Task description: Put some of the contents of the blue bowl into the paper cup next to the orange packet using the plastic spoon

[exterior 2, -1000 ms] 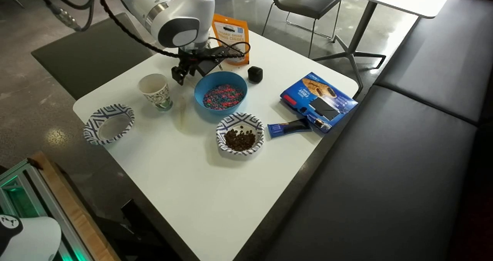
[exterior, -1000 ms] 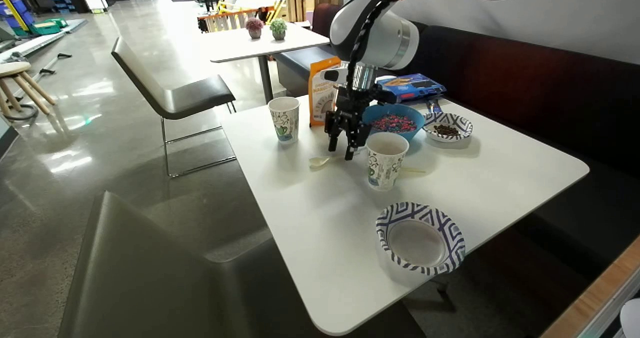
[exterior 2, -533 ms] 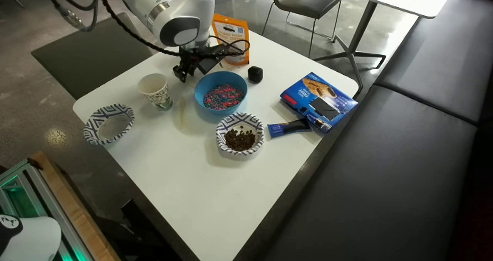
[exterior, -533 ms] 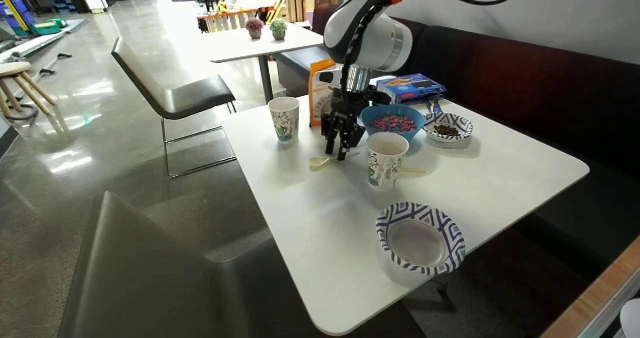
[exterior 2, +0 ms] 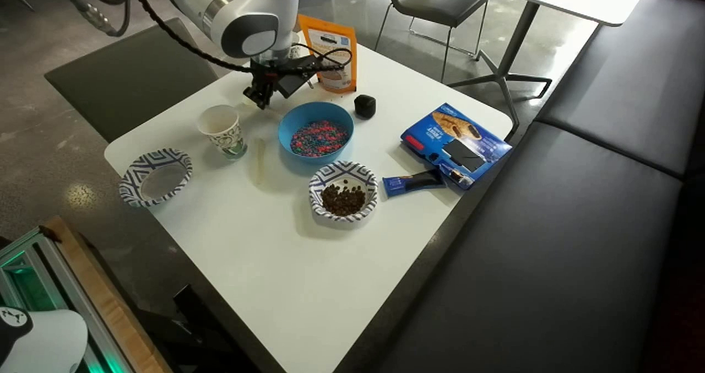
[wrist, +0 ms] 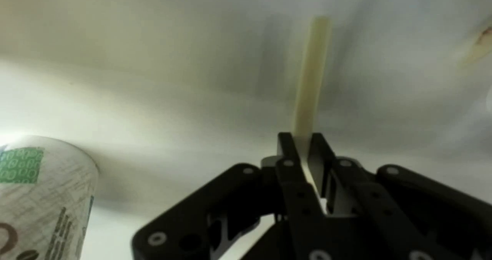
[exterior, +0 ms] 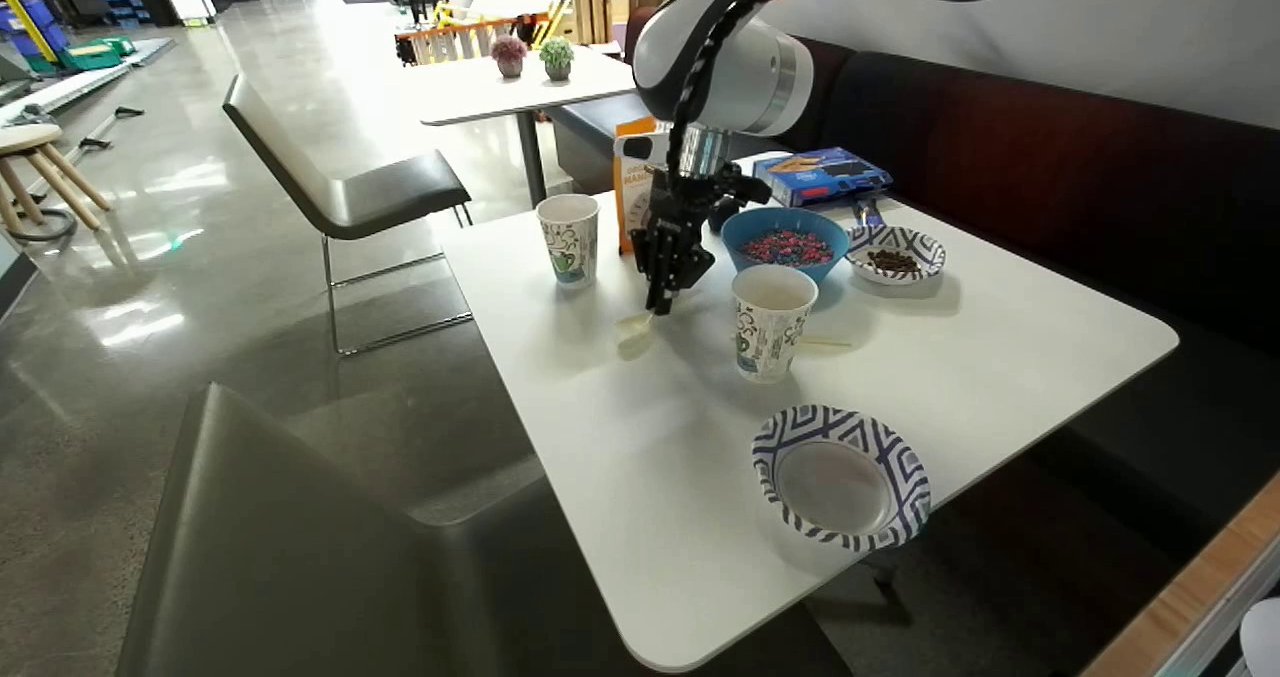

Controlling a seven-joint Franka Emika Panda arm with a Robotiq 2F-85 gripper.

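Hand (wrist: 301, 139): its two tips pinch the handle of the plastic spoon (exterior: 634, 330).
Spoon: its long way runs across the desk (exterior 2: 264, 252), tail end toward the blue bowl (exterior 2: 316, 110), scoop end toward the edge by the chair (exterior 2: 137, 86). I can't tell if the scoop touches down.
Blue bowl: near the hand, toward the edge by the bench (exterior 2: 495, 285). The scoop points away from it, so I think the hand must turn the spoon around before it can dig in.
Paper cup (exterior: 562, 245): standing next to the orange packet (exterior 2: 337, 37), near the far corner on the chair side. My guess is it gets filled last.
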